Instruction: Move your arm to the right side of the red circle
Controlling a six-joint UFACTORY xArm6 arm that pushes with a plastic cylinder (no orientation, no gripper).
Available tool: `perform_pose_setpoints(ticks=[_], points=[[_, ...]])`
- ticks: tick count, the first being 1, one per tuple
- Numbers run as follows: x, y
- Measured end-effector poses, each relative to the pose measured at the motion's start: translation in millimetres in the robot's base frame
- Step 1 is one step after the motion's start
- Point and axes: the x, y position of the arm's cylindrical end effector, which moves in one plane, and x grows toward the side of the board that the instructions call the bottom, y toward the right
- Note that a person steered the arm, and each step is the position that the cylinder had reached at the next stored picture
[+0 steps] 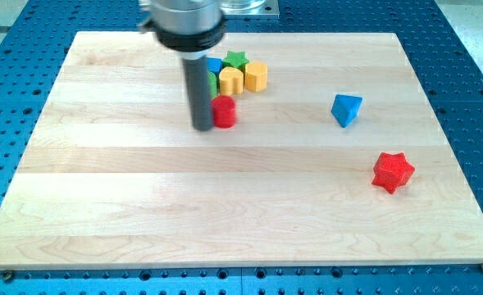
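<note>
The red circle (225,111) is a short red cylinder standing on the wooden board, a little above the middle and left of centre. My tip (202,128) is at the lower end of the dark rod, right beside the red circle on its left side, touching or nearly touching it. The rod rises from there to the view's top and hides part of the blocks behind it.
A cluster sits just above the red circle: a green star (237,59), a blue block (214,65), a yellow block (230,80), a yellow hexagon (256,76) and a green block (212,82). A blue triangle (346,109) and a red star (392,171) lie to the right.
</note>
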Motion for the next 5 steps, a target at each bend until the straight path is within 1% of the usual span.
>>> perform_pose_setpoints(ticks=[1, 2, 3, 4, 5], points=[[15, 14], [0, 41], [-29, 42], [-1, 55], [-12, 96]])
